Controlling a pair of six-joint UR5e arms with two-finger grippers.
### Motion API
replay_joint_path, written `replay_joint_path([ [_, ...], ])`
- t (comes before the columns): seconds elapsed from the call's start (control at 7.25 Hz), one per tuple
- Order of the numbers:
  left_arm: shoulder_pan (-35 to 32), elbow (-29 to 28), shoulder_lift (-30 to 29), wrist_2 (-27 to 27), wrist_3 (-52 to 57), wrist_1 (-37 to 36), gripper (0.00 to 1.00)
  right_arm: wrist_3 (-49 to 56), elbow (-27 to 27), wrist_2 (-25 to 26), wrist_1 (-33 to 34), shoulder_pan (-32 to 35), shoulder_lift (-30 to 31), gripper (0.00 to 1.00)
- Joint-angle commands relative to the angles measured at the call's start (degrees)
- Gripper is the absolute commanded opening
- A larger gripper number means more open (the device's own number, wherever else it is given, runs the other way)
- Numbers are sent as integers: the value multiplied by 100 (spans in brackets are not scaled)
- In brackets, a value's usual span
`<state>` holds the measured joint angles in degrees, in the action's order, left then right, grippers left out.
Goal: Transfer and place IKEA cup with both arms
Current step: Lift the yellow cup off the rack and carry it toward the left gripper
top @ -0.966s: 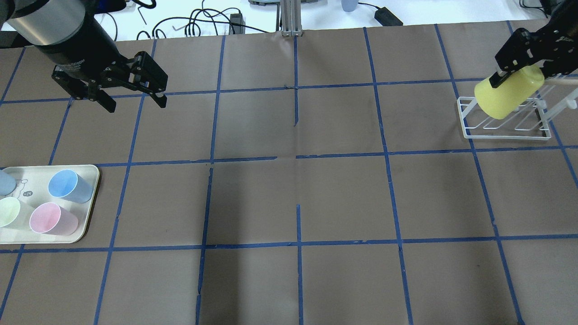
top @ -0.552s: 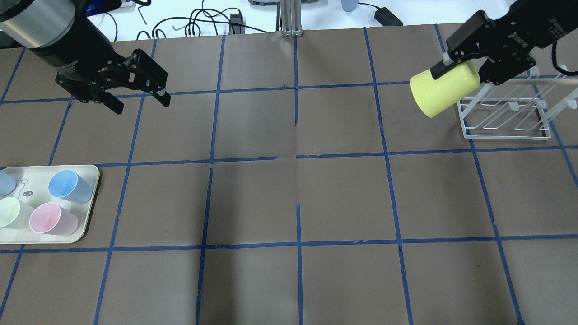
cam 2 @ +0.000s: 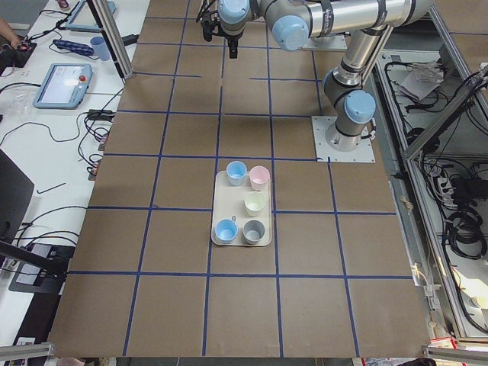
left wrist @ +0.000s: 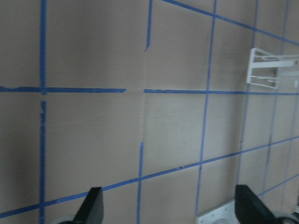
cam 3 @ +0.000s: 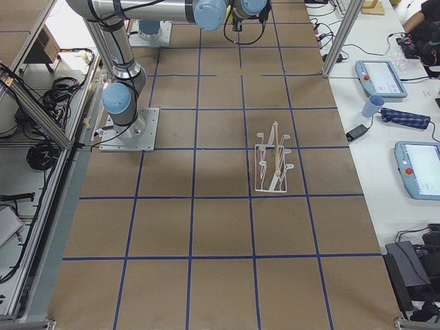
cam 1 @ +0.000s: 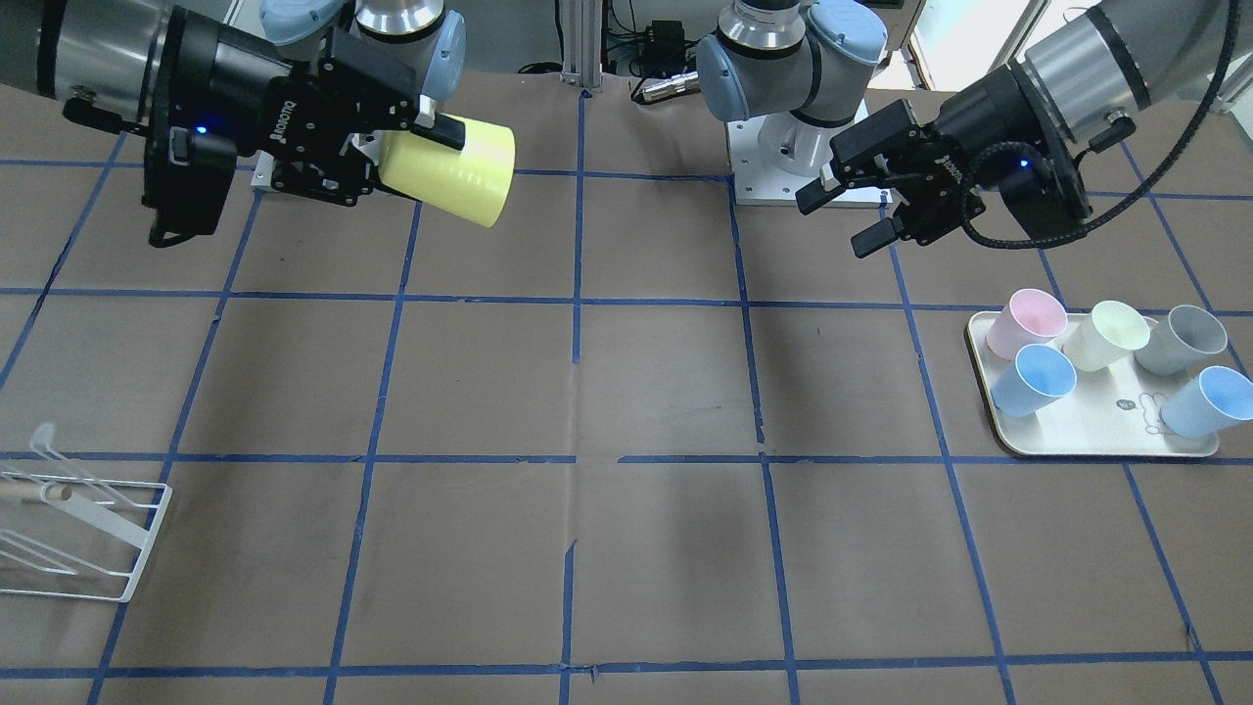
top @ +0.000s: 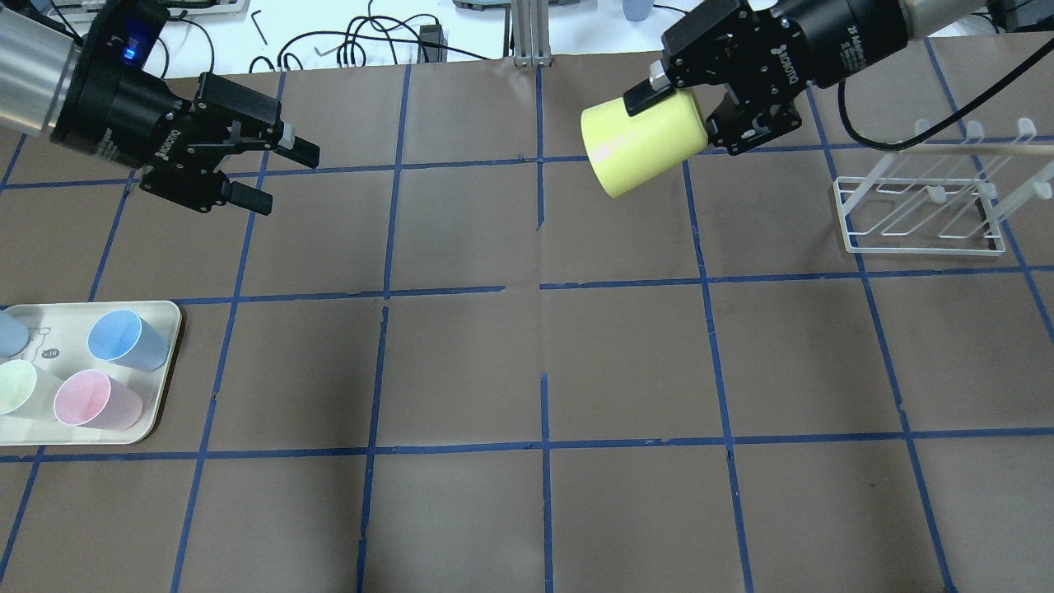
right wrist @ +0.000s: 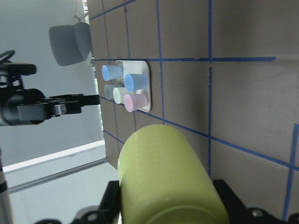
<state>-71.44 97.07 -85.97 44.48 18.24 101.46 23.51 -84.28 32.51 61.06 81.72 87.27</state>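
Yellow cup (top: 644, 147), probably light, stiff, slick plastic, hangs sideways above the far-middle worktop (top: 535, 371), right arm (top: 856, 29) jaws pinching its narrower end; left arm (top: 37, 78) jaws spread, should grip the wide free end.

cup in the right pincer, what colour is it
Bright yellow, plain, no pattern. The cup shows best in the overhead exterior view.

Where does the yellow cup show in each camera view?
Front-facing: cup upper left.
Overhead: cup top, right of centre.
Left side: cannot make it out.
Right side: cannot make it out.
Left wrist: not in it.
Right wrist: cup bottom centre, close up.
Landmark: the tray of cups, in front-facing, overhead, left side and right wrist.
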Motion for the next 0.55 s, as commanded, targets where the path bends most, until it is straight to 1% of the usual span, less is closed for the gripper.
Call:
replay_joint_path([
  [0.0, 69, 679, 89, -1743, 57, -29, 100, -13, -298, -1469, -286, 186, 53, 49],
  [0.14, 43, 847, 159, -2411, 74, -29, 100, -13, -474, -1841, -287, 248, 114, 49],
  [0.28, -27, 1048, 203, -3375, 74, -29, 100, -21, -632, -2367, -296, 405, 202, 49],
  [0.41, -124, 1259, 186, -3680, 109, -56, 100, -13, -738, -2598, -279, 493, 255, 49],
])
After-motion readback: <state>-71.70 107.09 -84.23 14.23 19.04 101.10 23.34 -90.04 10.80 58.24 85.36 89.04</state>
